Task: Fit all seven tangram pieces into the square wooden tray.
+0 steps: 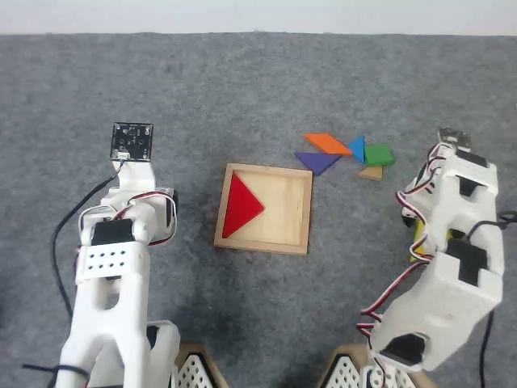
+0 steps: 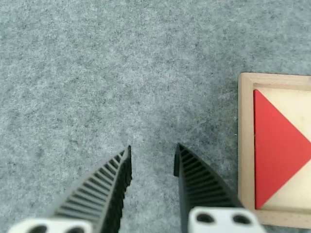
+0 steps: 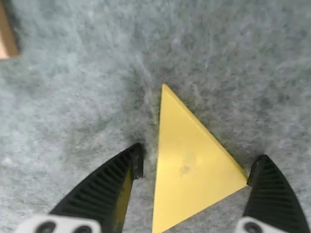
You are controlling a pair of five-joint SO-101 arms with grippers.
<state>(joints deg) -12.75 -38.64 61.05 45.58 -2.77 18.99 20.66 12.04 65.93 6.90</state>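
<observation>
The square wooden tray (image 1: pixel 287 208) lies mid-table with a large red triangle (image 1: pixel 239 205) in its left half. Beyond its far right corner sit an orange parallelogram (image 1: pixel 327 143), a purple triangle (image 1: pixel 317 162), a small blue triangle (image 1: pixel 357 149), a green square (image 1: pixel 379 154) and a small tan triangle (image 1: pixel 371 172). A large yellow triangle (image 3: pixel 189 165) lies flat on the carpet between the fingers of my open right gripper (image 3: pixel 200 154). My left gripper (image 2: pixel 152 153) stands open over bare carpet, left of the tray rim (image 2: pixel 245 145) and the red triangle (image 2: pixel 279 150).
Grey carpet covers the whole table. The left arm (image 1: pixel 121 242) stands left of the tray and the right arm (image 1: pixel 452 242) to its right, with a sliver of yellow (image 1: pixel 419 234) under it. A white wall edge runs along the back.
</observation>
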